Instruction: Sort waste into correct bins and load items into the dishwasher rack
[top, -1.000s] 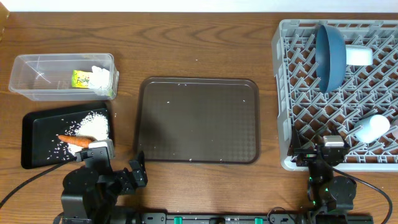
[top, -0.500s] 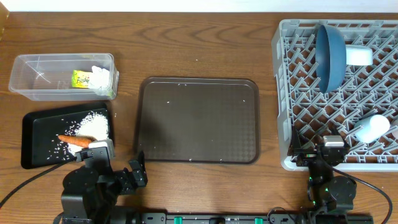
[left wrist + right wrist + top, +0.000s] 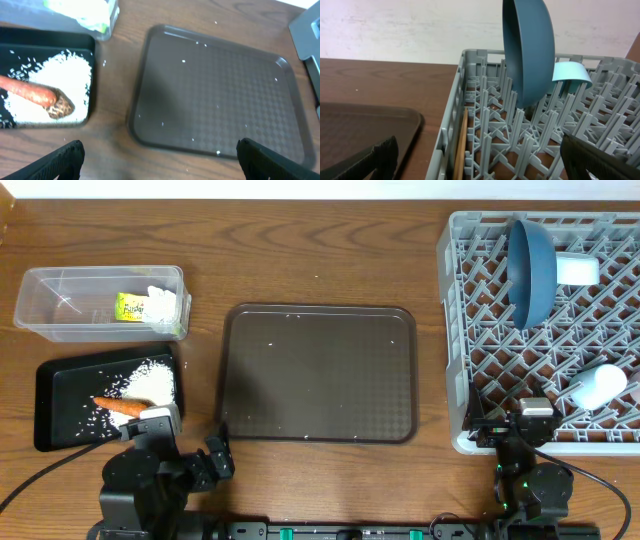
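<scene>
- Far left, the clear tub [image 3: 60,278] holds the yellow-green wrapper [image 3: 130,307] with the crumpled white paper [image 3: 163,301] just beside it, both at the tub's right end.
- Just below the tub is the black tray [image 3: 55,425]. A pile of rice [image 3: 152,380] fills its right half, the carrot [image 3: 118,406] lies across it, and the brownish scrap [image 3: 61,106] touches the carrot's thick end.
- The left gripper [image 3: 160,150] hangs at the table's near edge, fingers spread wide and nothing between them. The black tray sits ahead and to its left, the carrot well apart from the fingertips.
- In the middle is the brown serving tray [image 3: 318,395] — only a few stray white grains dot it.
- On the right, the dishwasher rack [image 3: 452,330]. The dark blue plate-bowl [image 3: 532,268] stands on edge between the pegs near the far side, with the light blue bowl [image 3: 577,270] just behind it.
- The chopsticks [image 3: 461,145] lie along the inside of the rack's left wall.
- The white-pink cup [image 3: 598,386] sits towards the rack's near right — it looks tipped on its side, though the overhead view is too small to be sure.
- The right gripper [image 3: 477,152] is parked at the rack's near left corner, fingers wide apart and empty, chopsticks close ahead, plate-bowl further in.
</scene>
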You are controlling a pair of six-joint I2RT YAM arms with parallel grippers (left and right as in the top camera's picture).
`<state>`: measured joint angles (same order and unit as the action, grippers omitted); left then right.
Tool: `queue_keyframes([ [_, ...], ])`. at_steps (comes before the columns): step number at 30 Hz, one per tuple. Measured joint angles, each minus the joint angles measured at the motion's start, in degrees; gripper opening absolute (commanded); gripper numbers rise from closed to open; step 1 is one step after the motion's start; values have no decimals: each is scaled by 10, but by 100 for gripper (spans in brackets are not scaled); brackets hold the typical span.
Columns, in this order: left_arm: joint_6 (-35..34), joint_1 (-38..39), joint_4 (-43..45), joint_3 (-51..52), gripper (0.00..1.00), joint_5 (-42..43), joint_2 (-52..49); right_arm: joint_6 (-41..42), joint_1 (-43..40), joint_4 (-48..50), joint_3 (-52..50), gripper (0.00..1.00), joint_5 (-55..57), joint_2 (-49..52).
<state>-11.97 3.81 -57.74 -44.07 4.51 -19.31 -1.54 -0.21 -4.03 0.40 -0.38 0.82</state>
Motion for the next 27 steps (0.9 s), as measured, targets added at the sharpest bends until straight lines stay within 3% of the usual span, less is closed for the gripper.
queue_keyframes([
  [5,10,0,99,61,98,-20,41,0,0,0,0,99,0,0],
  [12,48,0,353,245,98,-34,148,0,0,0,0,99,0,0],
  [20,76,0,616,405,98,-35,186,0,0,0,0,99,0,-1],
  [22,83,0,640,427,98,-35,188,0,0,0,0,99,0,-1],
  [27,91,0,591,437,98,-34,188,0,0,0,0,99,0,-1],
])
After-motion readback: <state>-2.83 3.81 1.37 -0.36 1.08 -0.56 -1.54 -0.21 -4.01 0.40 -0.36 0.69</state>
